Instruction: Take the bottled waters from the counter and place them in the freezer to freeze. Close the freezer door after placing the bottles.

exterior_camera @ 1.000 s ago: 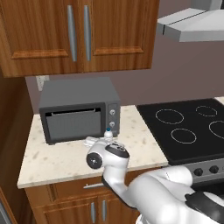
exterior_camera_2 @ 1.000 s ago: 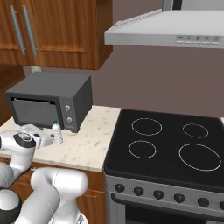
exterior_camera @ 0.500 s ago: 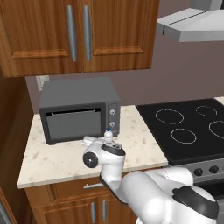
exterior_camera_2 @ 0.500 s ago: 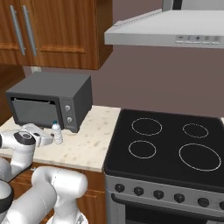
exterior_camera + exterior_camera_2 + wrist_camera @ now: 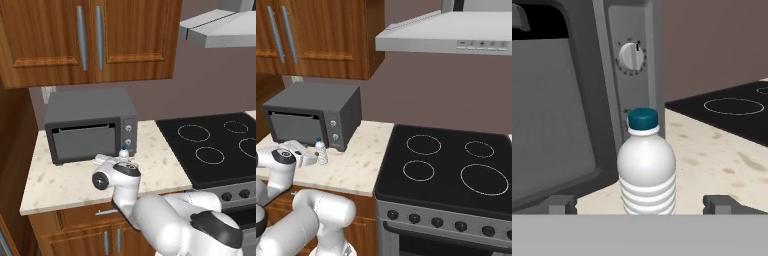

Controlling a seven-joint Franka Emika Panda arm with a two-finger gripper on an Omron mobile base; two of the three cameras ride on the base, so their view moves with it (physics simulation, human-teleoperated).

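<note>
Hand view: spread fingers [image 5: 561,204] flank upright bottled water [image 5: 647,170] on counter [image 5: 722,160].

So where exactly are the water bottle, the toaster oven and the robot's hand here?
water bottle [image 5: 647,172]: hand view, on its ribbed body.
toaster oven [image 5: 303,127]: right base view, on its front door.
hand [image 5: 641,204]: hand view, midway between the two open fingertips, either side of the bottle.

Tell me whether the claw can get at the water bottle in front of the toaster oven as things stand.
Probably yes. The claw is open, its tips either side of the upright water bottle, nothing between them. The toaster oven stands close behind, which may limit further advance.
</note>
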